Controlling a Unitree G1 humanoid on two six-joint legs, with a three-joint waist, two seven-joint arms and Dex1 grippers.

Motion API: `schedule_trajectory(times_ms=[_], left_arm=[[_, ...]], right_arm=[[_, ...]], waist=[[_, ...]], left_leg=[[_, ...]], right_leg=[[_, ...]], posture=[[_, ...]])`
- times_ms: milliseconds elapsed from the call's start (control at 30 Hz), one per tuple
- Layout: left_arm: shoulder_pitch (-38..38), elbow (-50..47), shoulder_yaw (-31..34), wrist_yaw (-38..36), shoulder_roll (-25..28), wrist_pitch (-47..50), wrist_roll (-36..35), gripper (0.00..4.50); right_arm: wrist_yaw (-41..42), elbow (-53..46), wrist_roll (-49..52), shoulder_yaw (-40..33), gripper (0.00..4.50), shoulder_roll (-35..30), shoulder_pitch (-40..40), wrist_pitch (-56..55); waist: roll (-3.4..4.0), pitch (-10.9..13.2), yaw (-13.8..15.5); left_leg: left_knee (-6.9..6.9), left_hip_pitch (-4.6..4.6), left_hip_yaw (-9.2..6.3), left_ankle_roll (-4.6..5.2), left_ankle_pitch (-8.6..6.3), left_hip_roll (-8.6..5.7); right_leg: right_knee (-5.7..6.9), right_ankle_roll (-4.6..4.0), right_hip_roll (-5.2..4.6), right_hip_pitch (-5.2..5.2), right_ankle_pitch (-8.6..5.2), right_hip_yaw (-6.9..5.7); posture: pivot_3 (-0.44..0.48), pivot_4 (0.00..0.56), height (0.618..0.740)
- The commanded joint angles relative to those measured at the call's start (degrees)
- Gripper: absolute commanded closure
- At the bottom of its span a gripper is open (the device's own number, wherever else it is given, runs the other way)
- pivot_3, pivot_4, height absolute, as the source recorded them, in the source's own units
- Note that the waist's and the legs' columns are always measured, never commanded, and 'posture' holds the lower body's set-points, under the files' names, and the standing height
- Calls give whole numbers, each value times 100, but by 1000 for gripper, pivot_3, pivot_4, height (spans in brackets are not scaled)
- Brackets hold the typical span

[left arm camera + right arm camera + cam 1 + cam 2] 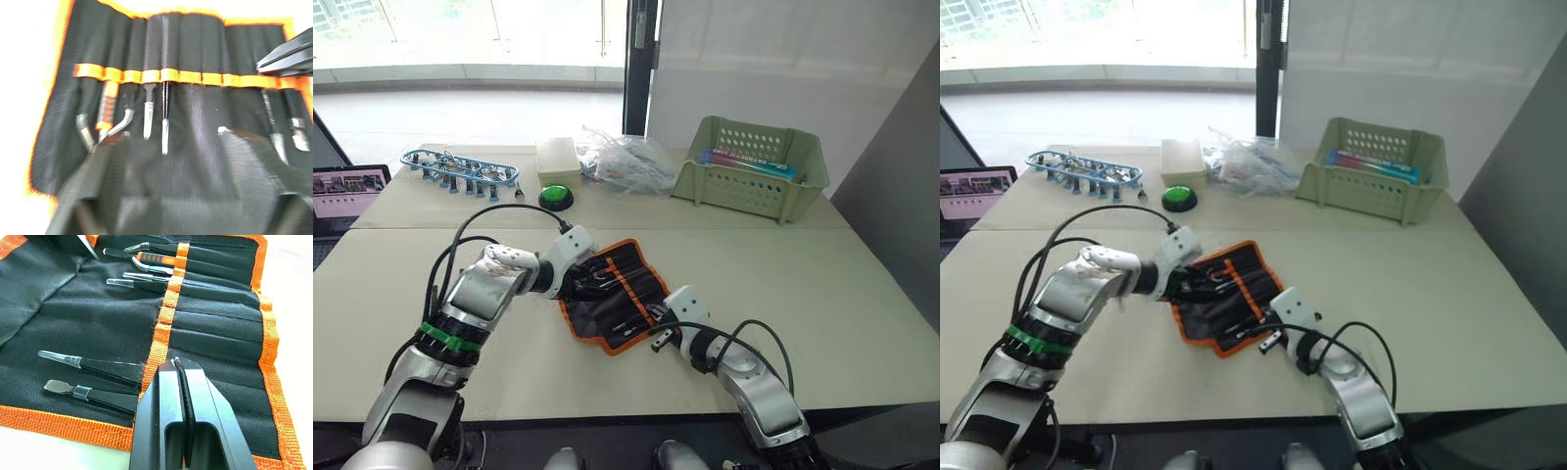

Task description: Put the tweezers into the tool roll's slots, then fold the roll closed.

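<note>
1. We see one tool roll (612,294) lying open at the table's (842,284) centre.
2. We count six tweezers (105,365) in its slots.
3. Right tool (178,363) is pressed closed, empty.
4. Left tool (166,215) is spread wide.

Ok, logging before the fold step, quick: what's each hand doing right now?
Left hand: open, empty, fingers spread over the tool roll.
Right hand: closed, holding nothing, tips at the roll's orange strap.
</note>
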Motion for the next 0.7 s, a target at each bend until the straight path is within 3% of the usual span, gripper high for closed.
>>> schedule_trajectory(times_ms=[33, 133, 233, 333, 433, 633, 700], left_arm=[[723, -934, 1227, -105, 643, 211, -490, 27], [2261, -1397, 2609, -241, 1001, -960, -514, 27], [3457, -1661, 3733, -95, 1000, -1215, -580, 27], [4705, -1877, 4862, 29, 642, -1443, -623, 27], [5837, -1990, 5949, 226, -107, -1923, -706, 27], [6843, -1685, 6824, 548, -922, -2873, -837, 27], [7151, -1752, 7004, 631, -1210, -3047, -966, 27]], right_arm=[[66, 89, 9, 6, 4500, -109, 87, 42], [106, 192, 14, -18, 4500, -133, 47, -16], [156, 212, 46, -59, 4500, -183, 38, -41], [214, 229, 49, -60, 4500, -230, 49, -65], [267, 243, 59, -56, 4500, -244, 34, -54], [384, 257, 112, -44, 4500, -279, 4, -42], [445, 297, 120, -31, 4500, -306, -26, -49]], waist=[[0, 1, -28], [2, 1, -72], [0, 2, -66], [-10, 1, 21], [-15, -3, 16], [-37, -13, 61], [-37, -14, 34]], left_leg=[[-3, 0, 2, 0, 0, 1], [-26, 14, 6, 0, 0, 5], [-33, 21, 7, 0, 0, 4], [-31, 25, 15, -1, 0, 5], [-31, 33, 31, -1, -1, 7], [-32, 37, 26, -3, -1, 20], [-32, 34, 32, -3, -2, 17]], right_leg=[[-1, 0, 0, -2, 0, 1], [-3, -12, -4, 0, 5, 3], [-5, -35, -14, 2, 8, -3], [-12, -36, -28, 5, 6, -13], [-15, -35, -43, 11, 5, -12], [-13, -80, -39, 4, -24, -30], [-15, -59, -44, 6, -36, -21]], posture=[[0, 150, 738], [0, 150, 738], [0, 150, 738], [0, 150, 738], [0, 150, 738], [0, 150, 738], [0, 150, 738]])
